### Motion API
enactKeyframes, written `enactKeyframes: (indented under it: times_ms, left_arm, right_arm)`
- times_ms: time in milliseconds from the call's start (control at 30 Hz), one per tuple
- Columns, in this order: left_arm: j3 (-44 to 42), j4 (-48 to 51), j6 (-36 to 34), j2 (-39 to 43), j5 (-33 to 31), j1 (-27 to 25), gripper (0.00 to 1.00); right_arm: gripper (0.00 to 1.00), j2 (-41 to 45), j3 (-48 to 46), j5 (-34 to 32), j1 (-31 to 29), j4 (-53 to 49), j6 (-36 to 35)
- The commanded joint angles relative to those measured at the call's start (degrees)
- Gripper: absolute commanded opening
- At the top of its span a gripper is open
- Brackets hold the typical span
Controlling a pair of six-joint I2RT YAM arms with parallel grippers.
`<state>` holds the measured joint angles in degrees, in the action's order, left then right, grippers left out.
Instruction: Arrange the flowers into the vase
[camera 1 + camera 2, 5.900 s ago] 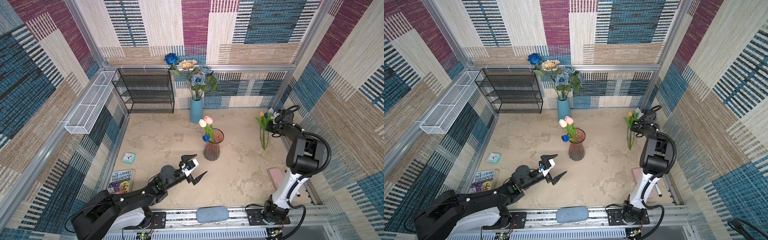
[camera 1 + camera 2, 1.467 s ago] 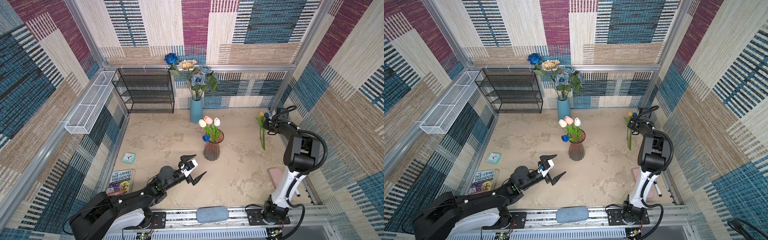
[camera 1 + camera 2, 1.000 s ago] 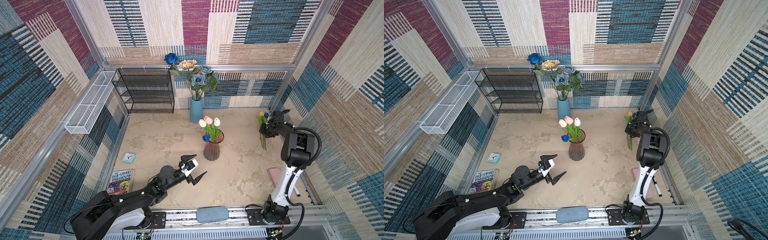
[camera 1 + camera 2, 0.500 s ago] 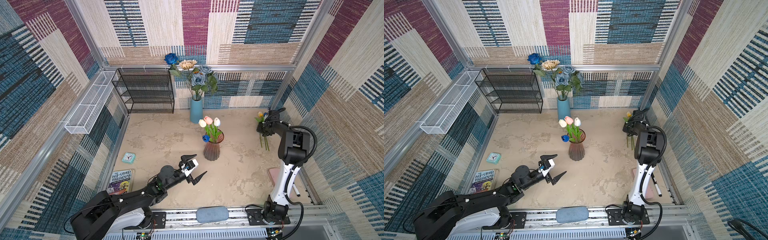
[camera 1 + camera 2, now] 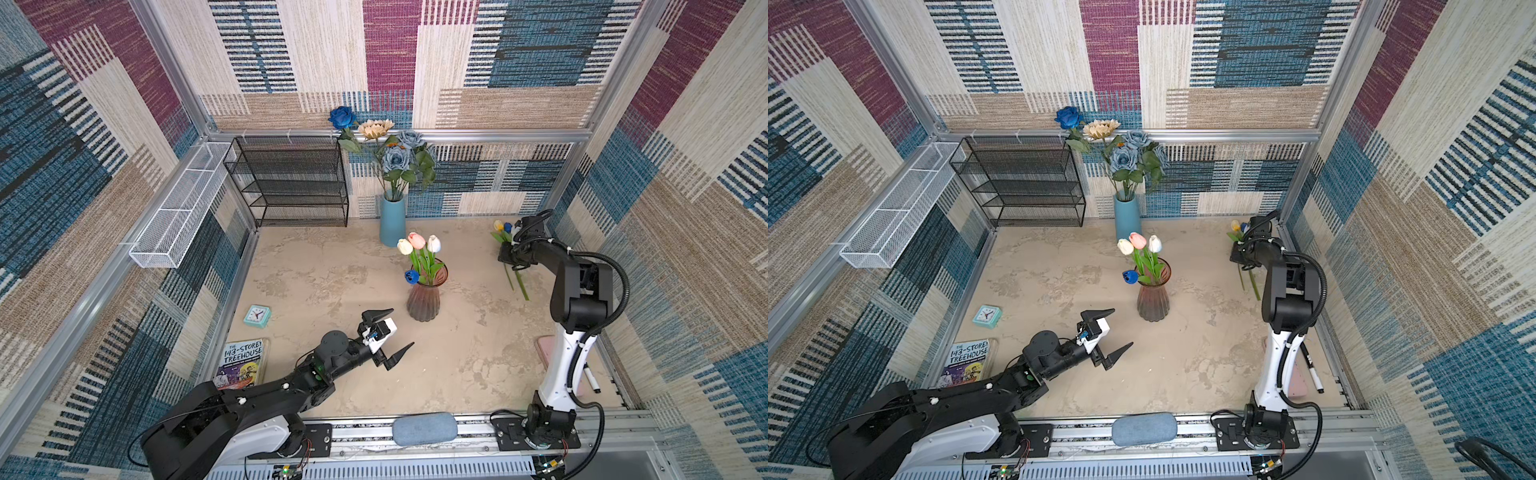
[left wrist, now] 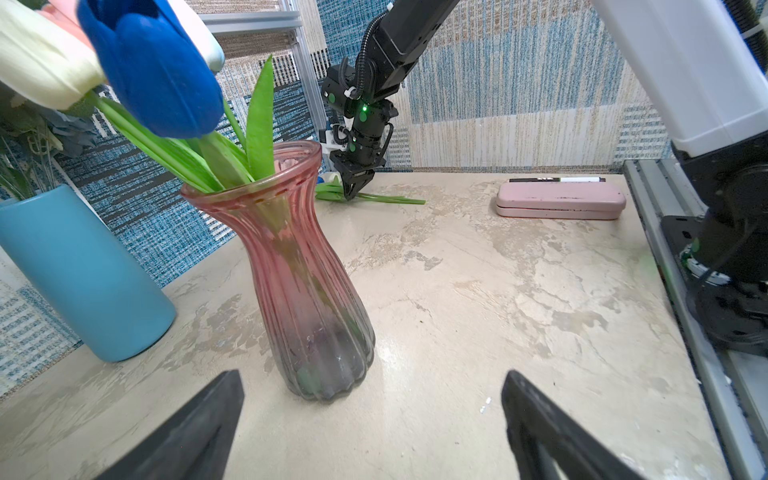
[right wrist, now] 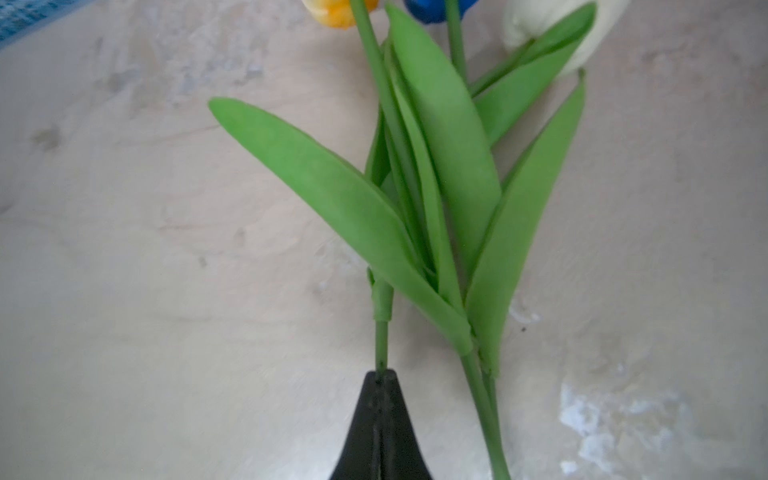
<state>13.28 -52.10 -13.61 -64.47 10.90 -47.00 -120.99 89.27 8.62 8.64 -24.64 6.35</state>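
A pink ribbed glass vase (image 5: 423,297) (image 5: 1153,297) (image 6: 299,266) stands mid-table, holding pink, white and blue tulips (image 5: 417,241). Loose tulips (image 5: 503,231) (image 5: 1239,229) with yellow, blue and white heads lie flat at the back right. My right gripper (image 5: 509,261) (image 5: 1239,257) (image 6: 352,192) (image 7: 380,376) is down on them, shut on one thin green stem (image 7: 381,332); the other stems (image 7: 484,399) lie beside the jaws. My left gripper (image 5: 403,327) (image 5: 1123,327) (image 6: 370,376) hovers in front of the vase, open and holding nothing.
At the back wall a blue vase (image 5: 392,222) holds roses and a sunflower, beside a black wire rack (image 5: 291,183). A white wire basket (image 5: 178,208) hangs left. Clock (image 5: 257,316) and book (image 5: 243,361) lie front left; pink case (image 6: 561,199) and marker (image 6: 557,179) front right.
My right gripper slid along the loose tulips to the left, lowered onto them and closed on a stem. The left arm and the vase have stayed still.
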Motion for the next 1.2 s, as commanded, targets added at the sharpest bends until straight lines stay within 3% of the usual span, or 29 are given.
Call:
enactKeyframes:
  times_ms: [0,200,867,1167]
  left_arm:
    - [0.43,-0.12,-0.81,0.04,0.88,0.03,1.00]
    - [0.61,0.06,-0.85,-0.09,1.06,-0.02,1.00]
    - [0.69,0.25,-1.02,-0.04,1.15,-0.02,1.00]
    - [0.87,0.44,-0.81,-0.21,1.37,-0.02,1.00]
  right_arm:
    - [0.00,4.15,-2.57,3.31,0.10,3.25,0.52]
    - [0.00,10.89,-5.76,12.06,0.67,6.01,2.12]
    - [0.00,22.99,-12.24,28.61,1.58,12.57,6.21]
    - [0.03,20.24,-13.47,15.83,1.26,6.20,1.06]
